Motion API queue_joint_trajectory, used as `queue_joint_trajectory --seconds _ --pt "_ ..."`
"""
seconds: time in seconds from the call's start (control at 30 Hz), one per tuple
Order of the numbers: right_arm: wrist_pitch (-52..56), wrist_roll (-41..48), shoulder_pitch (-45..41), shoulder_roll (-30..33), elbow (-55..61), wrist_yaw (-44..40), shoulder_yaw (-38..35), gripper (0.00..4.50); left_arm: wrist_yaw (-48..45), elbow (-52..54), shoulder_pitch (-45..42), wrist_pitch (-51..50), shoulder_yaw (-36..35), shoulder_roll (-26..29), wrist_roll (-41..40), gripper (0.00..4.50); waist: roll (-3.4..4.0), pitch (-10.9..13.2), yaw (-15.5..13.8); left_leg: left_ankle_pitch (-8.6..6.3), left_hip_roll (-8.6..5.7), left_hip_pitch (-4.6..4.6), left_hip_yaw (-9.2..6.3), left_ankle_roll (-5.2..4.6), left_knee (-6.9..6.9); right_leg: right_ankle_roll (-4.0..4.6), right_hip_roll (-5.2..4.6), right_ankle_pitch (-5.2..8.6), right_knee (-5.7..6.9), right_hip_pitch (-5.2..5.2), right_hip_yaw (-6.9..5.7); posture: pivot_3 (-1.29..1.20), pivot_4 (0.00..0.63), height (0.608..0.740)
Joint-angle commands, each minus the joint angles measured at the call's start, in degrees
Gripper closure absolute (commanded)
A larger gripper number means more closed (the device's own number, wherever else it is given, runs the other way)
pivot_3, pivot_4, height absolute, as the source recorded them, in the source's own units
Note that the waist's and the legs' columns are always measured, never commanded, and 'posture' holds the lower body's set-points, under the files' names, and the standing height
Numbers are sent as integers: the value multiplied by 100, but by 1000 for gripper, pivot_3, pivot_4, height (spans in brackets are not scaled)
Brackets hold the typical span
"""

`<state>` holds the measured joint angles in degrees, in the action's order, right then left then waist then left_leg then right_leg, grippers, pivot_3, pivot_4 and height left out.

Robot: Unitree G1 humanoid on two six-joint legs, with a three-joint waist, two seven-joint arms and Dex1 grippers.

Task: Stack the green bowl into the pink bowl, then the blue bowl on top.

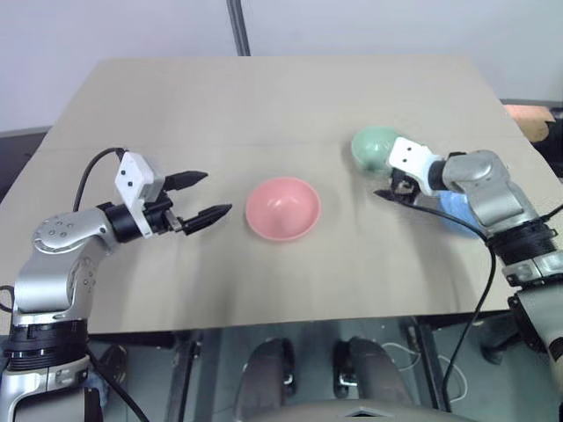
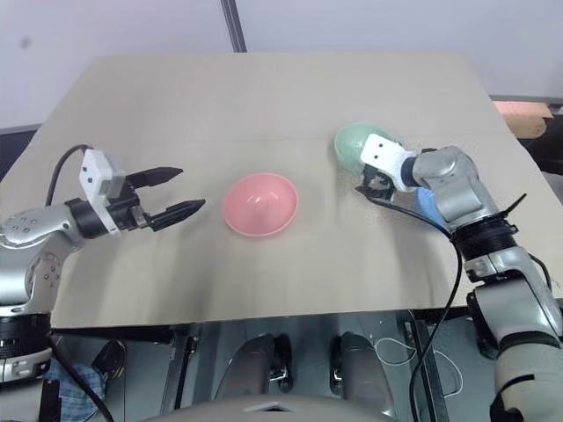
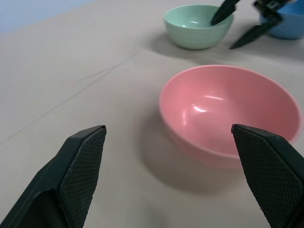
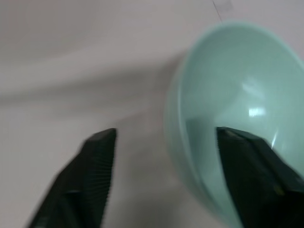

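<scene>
Green bowl rim between spread fingers of right tool, not pinched.

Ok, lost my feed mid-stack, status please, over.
Left gripper open, beside pink bowl. Right gripper open, straddling green bowl rim, not clamped. Blue bowl behind it. Nothing in the way.

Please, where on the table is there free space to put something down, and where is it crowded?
Free: the far part of the table behind the pink bowl, and the near strip in front of it. Between the left gripper and the pink bowl is a narrow gap. Crowded: the right side, where the right gripper straddles the green bowl's rim, beside the blue bowl.
</scene>
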<state>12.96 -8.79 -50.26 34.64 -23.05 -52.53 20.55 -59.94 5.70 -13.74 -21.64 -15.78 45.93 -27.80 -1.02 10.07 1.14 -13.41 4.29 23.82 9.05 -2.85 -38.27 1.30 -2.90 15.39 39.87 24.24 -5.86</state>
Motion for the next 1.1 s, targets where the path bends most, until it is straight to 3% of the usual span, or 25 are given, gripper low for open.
queue_joint_trajectory --seconds 0.03,0.2,0.37,0.53,0.73,0.87,1.0,1.1 --pt "-226 -210 -298 -32 140 -42 21 2542 -131 171 -67 -24 -98 84 -238 0 0 0 -1 0 0 1 0 0 0 0 0 0 0 0 0 0 150 740" --pt "-331 -361 -393 -108 298 -150 79 4425 -239 146 -36 -41 -85 151 -286 0 0 1 -9 0 0 2 0 0 0 0 -1 0 -1 0 0 0 150 740" --pt "-141 -423 -467 -158 674 -309 41 4425 -245 127 -62 -34 -62 143 -280 0 1 1 -7 0 0 3 4 0 0 0 0 0 0 4 4 0 150 740" --pt "577 -166 -471 -210 1806 -751 -59 4425 -263 105 -73 -7 0 133 -254 0 1 1 -5 0 0 3 4 0 1 0 0 0 0 5 4 0 150 740" --pt "2771 738 -575 -755 3312 -943 -312 4425 -323 12 -141 21 107 109 -217 0 0 0 -12 0 2 3 1 0 0 1 1 -1 2 5 2 0 150 740" --pt "5087 1407 -767 -1748 3784 -231 -831 4425 -391 -70 -214 40 206 114 -192 0 -4 -2 -11 -1 1 4 0 -1 0 2 0 -1 2 4 1 0 150 740" --pt "6081 1753 -831 -2334 4092 286 -865 4425 -450 -204 -308 74 286 121 -155 0 -4 -3 -9 -1 1 6 -5 0 0 4 0 -2 6 5 -3 0 150 740" --pt "6400 1914 -771 -2411 4356 546 -486 4425 -518 -298 -392 109 378 112 -112 0 -5 -3 -16 -1 -2 11 -6 -1 0 4 -3 -2 1 5 -5 0 150 740"
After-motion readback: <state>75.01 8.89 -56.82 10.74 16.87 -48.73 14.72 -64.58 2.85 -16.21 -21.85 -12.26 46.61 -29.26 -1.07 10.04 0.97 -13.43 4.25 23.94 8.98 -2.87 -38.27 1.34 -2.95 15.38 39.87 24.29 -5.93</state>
